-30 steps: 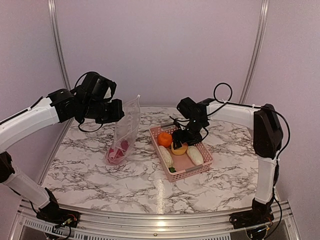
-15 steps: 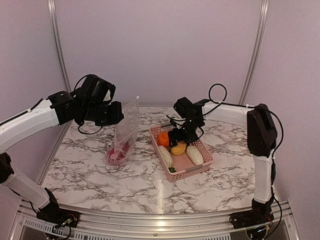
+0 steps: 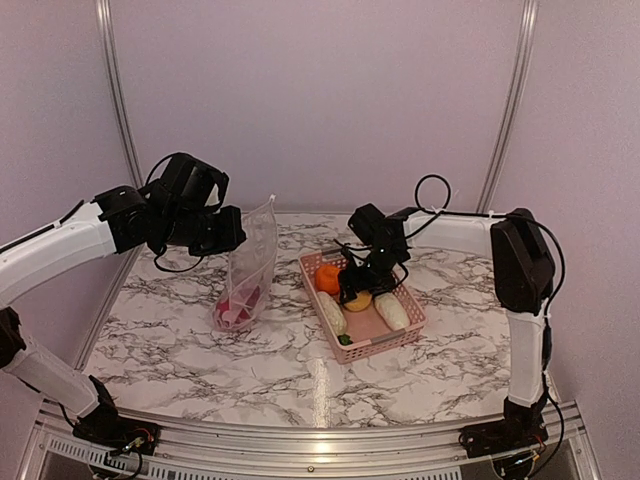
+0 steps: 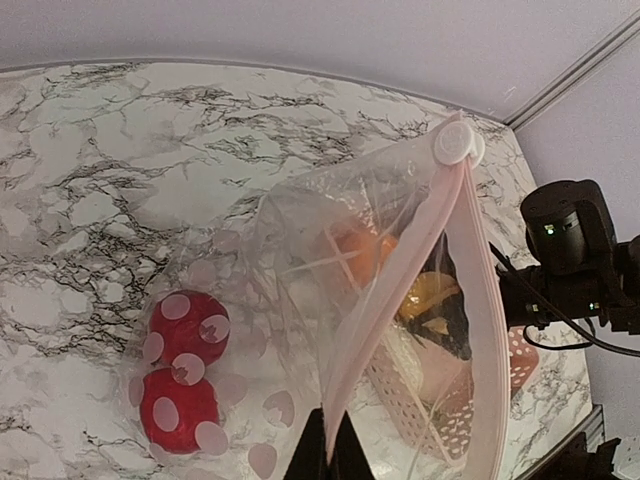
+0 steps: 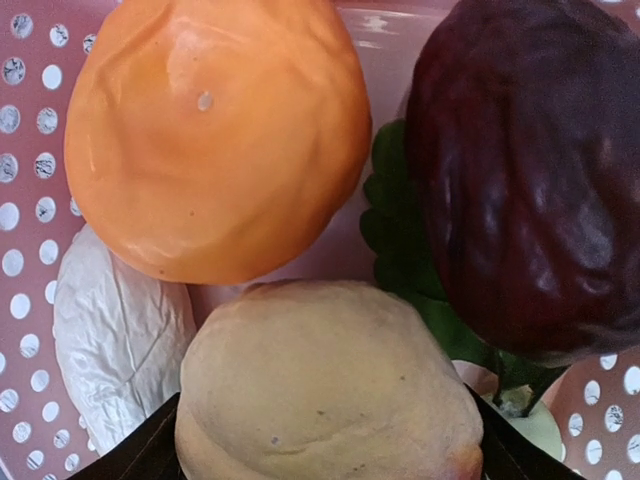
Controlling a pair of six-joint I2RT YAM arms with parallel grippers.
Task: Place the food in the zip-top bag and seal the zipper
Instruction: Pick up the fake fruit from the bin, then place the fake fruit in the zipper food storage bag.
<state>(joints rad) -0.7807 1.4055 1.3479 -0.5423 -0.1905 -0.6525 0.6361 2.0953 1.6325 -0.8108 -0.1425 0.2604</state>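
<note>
The clear zip-top bag (image 3: 255,255) stands upright at left centre with its mouth up. My left gripper (image 3: 232,232) is shut on the bag's mouth edge, seen in the left wrist view (image 4: 328,455) pinching the pale zipper strip (image 4: 400,290). Two red balls (image 4: 185,325) lie in the bag's bottom (image 3: 237,302). My right gripper (image 3: 362,285) is down in the pink basket (image 3: 385,345). Its fingers (image 5: 150,455) sit on both sides of a yellow fruit (image 5: 330,390). An orange ball (image 5: 215,130), a dark purple ball (image 5: 530,170) and a whitish vegetable (image 5: 120,330) lie beside it.
The basket sits right of the bag and holds two pale elongated vegetables (image 3: 332,312) (image 3: 390,310) and the orange ball (image 3: 328,278). A white slider (image 4: 458,143) sits at the far end of the bag's mouth. Metal frame posts (image 3: 112,90) stand at the table's back corners.
My right gripper has moved left and down into the basket, onto the yellow fruit. My left arm and the bag have barely shifted.
</note>
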